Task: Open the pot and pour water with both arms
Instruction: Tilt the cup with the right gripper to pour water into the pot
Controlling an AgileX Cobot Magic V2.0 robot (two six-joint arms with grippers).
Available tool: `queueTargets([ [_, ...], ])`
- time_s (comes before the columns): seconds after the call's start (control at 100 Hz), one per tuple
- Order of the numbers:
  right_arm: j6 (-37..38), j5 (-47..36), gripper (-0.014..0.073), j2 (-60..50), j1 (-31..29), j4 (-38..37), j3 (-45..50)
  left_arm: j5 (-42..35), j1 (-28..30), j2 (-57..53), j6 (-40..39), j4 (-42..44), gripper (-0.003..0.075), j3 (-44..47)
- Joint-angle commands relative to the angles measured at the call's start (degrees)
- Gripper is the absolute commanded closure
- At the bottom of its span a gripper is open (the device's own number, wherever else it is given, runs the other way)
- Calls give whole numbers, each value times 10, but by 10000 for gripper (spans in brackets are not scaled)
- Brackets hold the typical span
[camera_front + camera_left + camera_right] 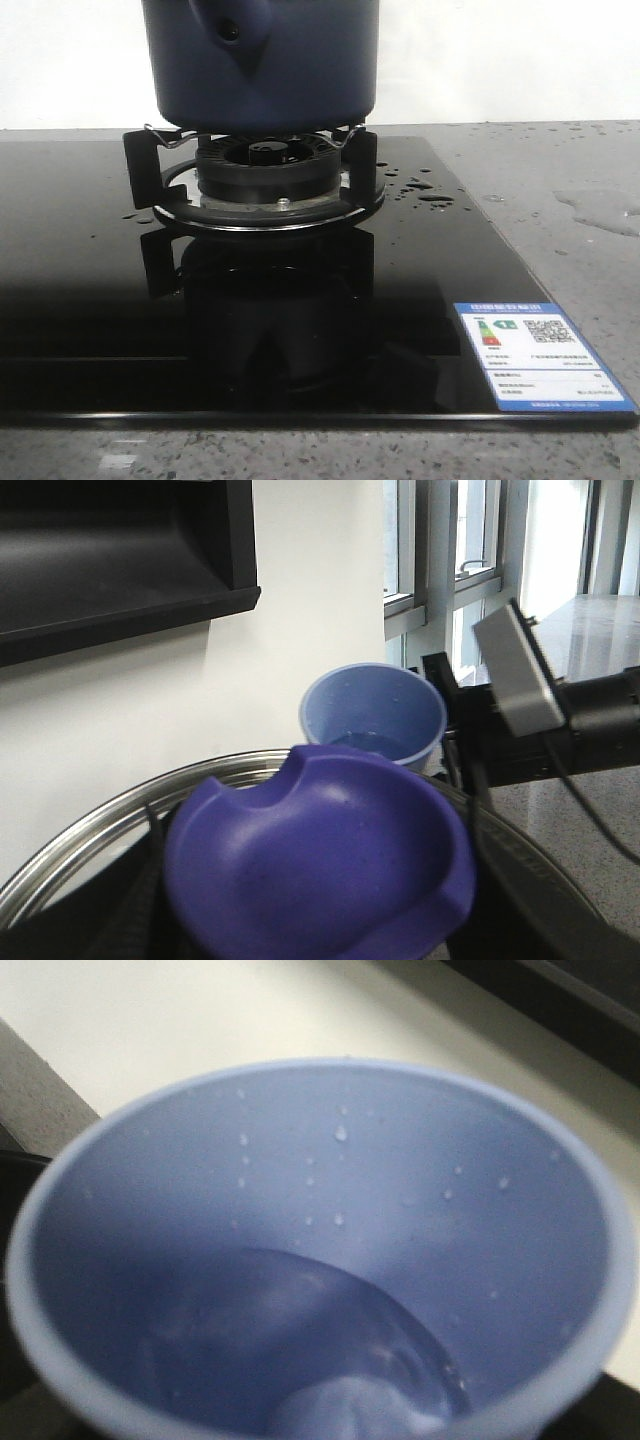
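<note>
The dark navy pot (260,70) stands on the gas burner (270,165), its handle stub (232,30) facing the camera; its top is cut off by the frame. In the left wrist view, my left gripper (320,915) holds the lid by its purple-blue knob (320,840), and the lid's steel rim (90,830) curves around the knob. My right gripper (465,745) holds a pale blue cup (375,715) just beyond the lid. The cup fills the right wrist view (320,1160), with water (330,1340) at its bottom. Its fingers are hidden there.
The black glass cooktop (90,300) carries water droplets (420,190) right of the burner and a label sticker (535,355) at the front right. A puddle (600,210) lies on the grey counter. A dark hood (110,560) hangs on the white wall.
</note>
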Motion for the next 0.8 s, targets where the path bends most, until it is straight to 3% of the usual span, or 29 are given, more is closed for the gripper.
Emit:
queueTargets([
  [0.0, 0, -53, 337, -1, 0, -47, -48, -1, 0, -15, -1, -64, 470, -18],
  [0.79, 0, -52, 337, 71, 2, -279, -98, -2, 0, -15, -1, -65, 470, -18],
])
